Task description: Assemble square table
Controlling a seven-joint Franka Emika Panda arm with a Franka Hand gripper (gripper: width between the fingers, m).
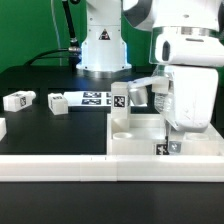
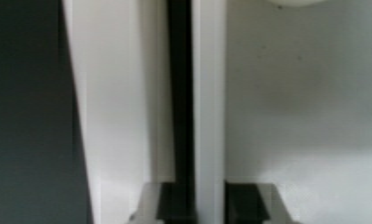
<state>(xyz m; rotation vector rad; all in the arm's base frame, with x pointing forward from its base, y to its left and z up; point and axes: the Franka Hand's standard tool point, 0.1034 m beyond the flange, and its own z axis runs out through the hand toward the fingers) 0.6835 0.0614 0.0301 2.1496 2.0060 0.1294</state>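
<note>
The square table top (image 1: pixel 135 135) is a white tray with a raised rim. It lies at the exterior view's lower right, against the long white bar. My gripper (image 1: pixel 168 140) reaches straight down onto its rim near a black-and-white tag. In the wrist view the rim wall (image 2: pixel 204 100) runs between my two dark fingers (image 2: pixel 156 205), and the gripper (image 2: pixel 204 206) is shut on it. Two white tagged legs (image 1: pixel 18 100) (image 1: pixel 58 103) lie on the black surface at the exterior view's left. A third leg (image 1: pixel 2 127) shows at the left edge. Another white leg (image 1: pixel 140 90) stands on the top.
The marker board (image 1: pixel 95 97) lies flat in front of the robot base (image 1: pixel 100 45). The long white bar (image 1: pixel 60 168) edges the front of the black surface. A green wall stands behind.
</note>
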